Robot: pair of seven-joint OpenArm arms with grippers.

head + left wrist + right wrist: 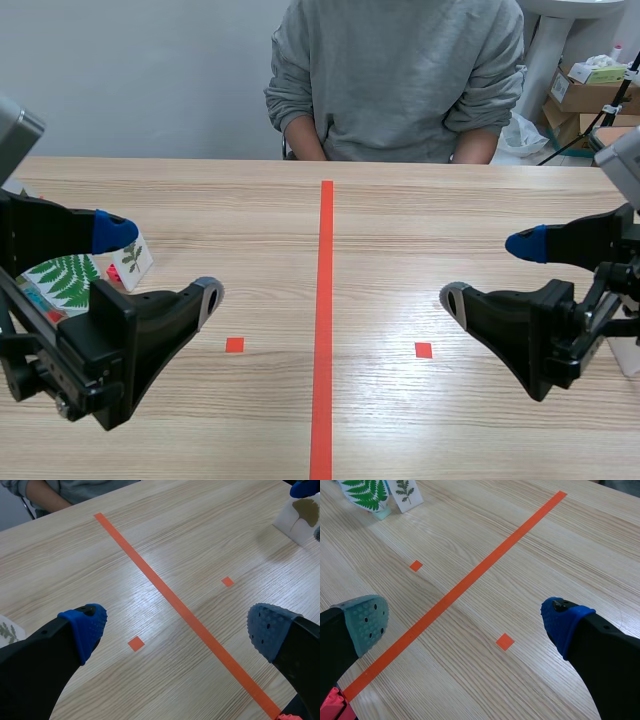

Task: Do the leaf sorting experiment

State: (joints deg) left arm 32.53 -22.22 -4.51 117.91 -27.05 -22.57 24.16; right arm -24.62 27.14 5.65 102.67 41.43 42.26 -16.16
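Note:
A card with a green fern leaf (65, 280) and a smaller white card with a dark leaf sprig (133, 262) stand at the table's left, just behind my left gripper (160, 265). That gripper is open and holds nothing. The right wrist view shows the fern card (367, 492) and the sprig card (406, 491) far ahead. Another white card with a brownish leaf (300, 520) stands on the right side, seen in the left wrist view. My right gripper (490, 270) is open with nothing in it, well above the table's right half.
A person in a grey sweater (395, 75) sits across the table. An orange tape line (324, 320) divides the wooden table (400, 230), with a small orange square on each side. Cardboard boxes (590, 95) stand at the back right.

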